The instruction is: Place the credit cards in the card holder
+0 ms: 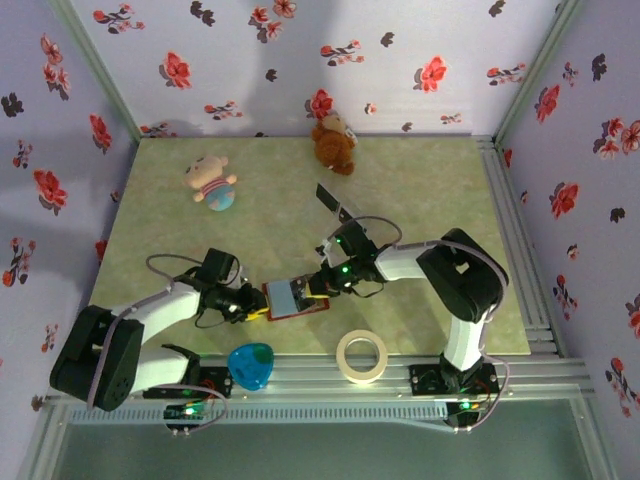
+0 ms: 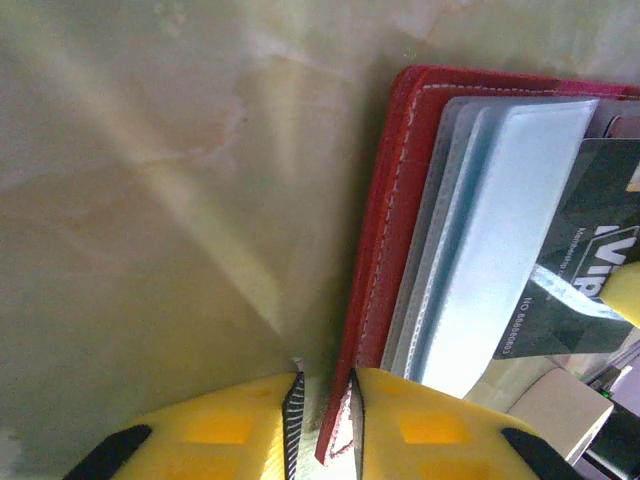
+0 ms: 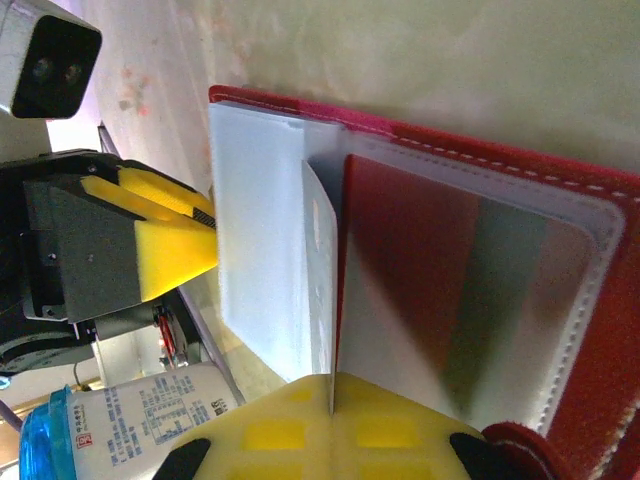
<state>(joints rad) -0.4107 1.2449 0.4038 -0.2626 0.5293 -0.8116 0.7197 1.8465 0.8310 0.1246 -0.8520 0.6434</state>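
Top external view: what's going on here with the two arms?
The left gripper is open around the red edge of the open card holder on the table. The right gripper holds a card on edge at the holder's clear sleeves, apparently sliding it in. More cards lie further back, not yet loaded.

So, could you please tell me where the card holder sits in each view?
Top external: card holder low centre, between the arms.
Left wrist: right side, red edge upright.
Right wrist: centre to right, open.
Shared landmark: the yellow left end effector open around its edge.
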